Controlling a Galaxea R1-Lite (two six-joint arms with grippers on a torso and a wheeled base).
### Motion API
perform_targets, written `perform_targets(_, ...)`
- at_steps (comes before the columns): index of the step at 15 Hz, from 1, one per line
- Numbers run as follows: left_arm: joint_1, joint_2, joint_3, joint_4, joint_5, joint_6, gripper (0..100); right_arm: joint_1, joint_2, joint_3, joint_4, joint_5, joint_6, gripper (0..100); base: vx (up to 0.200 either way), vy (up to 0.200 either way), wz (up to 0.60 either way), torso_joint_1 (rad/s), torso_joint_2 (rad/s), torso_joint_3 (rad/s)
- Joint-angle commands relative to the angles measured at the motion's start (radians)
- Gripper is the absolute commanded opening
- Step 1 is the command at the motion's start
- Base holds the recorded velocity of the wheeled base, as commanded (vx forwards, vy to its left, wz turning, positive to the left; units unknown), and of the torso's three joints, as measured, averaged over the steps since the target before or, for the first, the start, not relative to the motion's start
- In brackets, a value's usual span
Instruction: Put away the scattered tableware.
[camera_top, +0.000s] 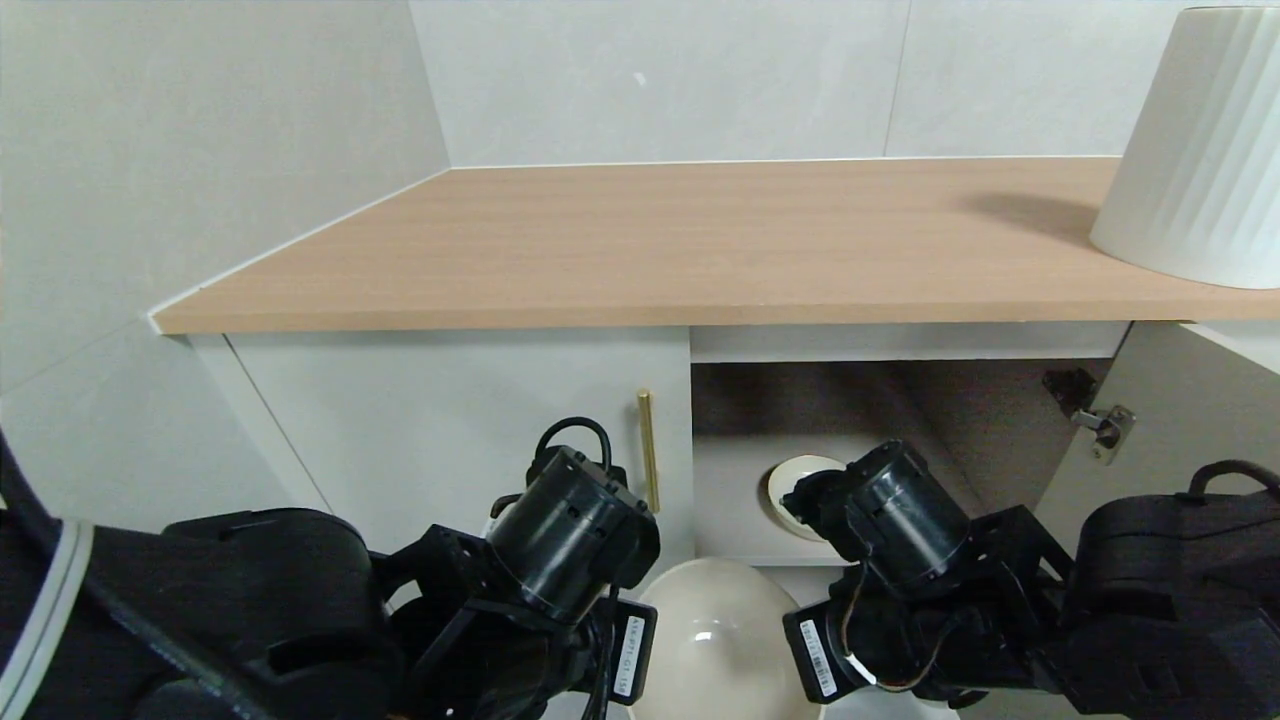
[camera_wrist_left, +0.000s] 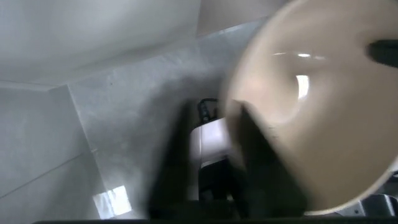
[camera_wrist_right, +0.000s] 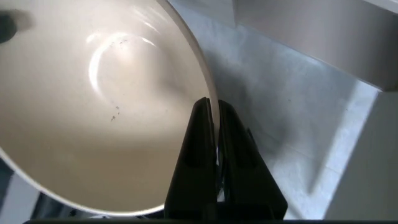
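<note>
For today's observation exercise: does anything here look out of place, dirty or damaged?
The large cream bowl, gripped at its rim by the right gripper, has a few small dark specks on its inner surface, so it may not be clean. Nothing looks spilled or broken.

Two cream dishes.
Large glossy cream bowl held low before the open cupboard, rim pinched by the right gripper; small cream dish sits on its shelf.
</note>
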Motion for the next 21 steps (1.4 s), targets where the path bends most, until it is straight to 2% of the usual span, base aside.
perform_targets(1,-0.001,0.002,-0.002,-0.005,-0.004,-0.001,100,0.002,0.007,0.000,-0.008,0.002,0.000,0,0.000,0.000,0.00,0.000,0.00,0.000)
perform_targets(6,-0.001,0.004,-0.002,-0.005,-0.004,-0.001,100,-0.015,0.034,0.012,0.040,-0.082,-0.040,0,0.000,0.000,0.00,0.000,0.00,0.000)
perform_targets(8,-0.001,0.004,-0.002,-0.005,-0.004,-0.001,100,-0.067,0.083,-0.025,0.109,-0.177,-0.036,0,0.000,0.000,0.00,0.000,0.00,0.000)
perform_targets(10,-0.001,0.004,-0.001,-0.005,-0.004,-0.001,100,-0.126,0.125,-0.046,0.100,-0.216,-0.023,0,0.000,0.000,0.00,0.000,0.00,0.000)
perform_targets(16,-0.001,0.004,-0.001,-0.005,0.006,-0.001,100,-0.299,0.180,-0.086,-0.162,-0.231,0.155,0,0.000,0.000,0.00,0.000,0.00,0.000)
perform_targets(19,-0.001,0.001,-0.002,-0.005,0.006,-0.001,100,-0.377,0.251,-0.114,-0.282,-0.231,0.199,0,0.000,0.000,0.00,0.000,0.00,0.000)
perform_targets(21,-0.001,-0.001,-0.002,-0.005,0.006,-0.001,100,-0.394,0.278,-0.130,-0.310,-0.231,0.216,0,0.000,0.000,0.00,0.000,0.00,0.000)
